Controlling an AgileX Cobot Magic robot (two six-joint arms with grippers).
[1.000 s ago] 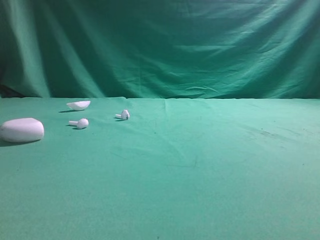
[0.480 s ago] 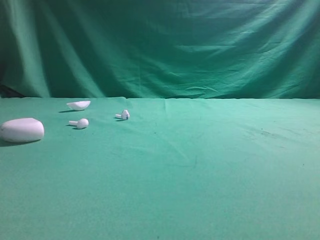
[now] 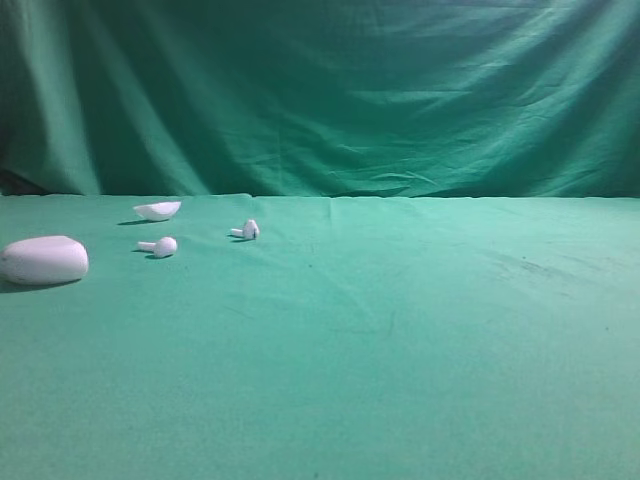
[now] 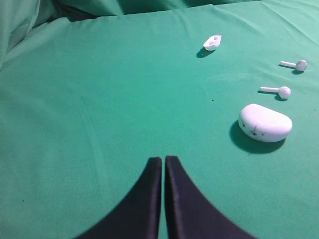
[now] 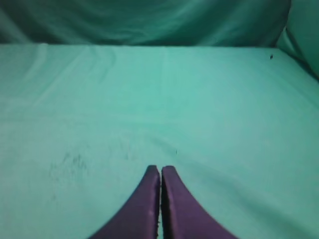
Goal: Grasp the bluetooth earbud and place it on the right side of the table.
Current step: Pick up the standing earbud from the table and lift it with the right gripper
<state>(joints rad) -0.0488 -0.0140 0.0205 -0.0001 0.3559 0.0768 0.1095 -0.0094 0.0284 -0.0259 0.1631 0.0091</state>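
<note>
Table [image 3: 400, 380]: earbud [image 3: 248, 230] (far-left) beyond gripper [image 4: 163, 160]

The table [image 3: 420, 350] (green cloth) bears the bluetooth earbud [image 3: 248, 230], another earbud [image 3: 160, 246], case [image 3: 43, 260], lid [image 3: 158, 210].

1. A white oval case [image 3: 43, 260] is seen lying at the far left of the exterior high view; in the left wrist view [image 4: 264, 123] small dark marks are shown on its side.
2. An all-white earbud [image 3: 160, 245] is laid just beside the case, its stem pointing left.
3. A small white shell-shaped piece [image 3: 157, 210] is placed behind that earbud, hollow side up.
4. A wrinkled green cloth backdrop [image 3: 320, 90] is hung behind.
</note>
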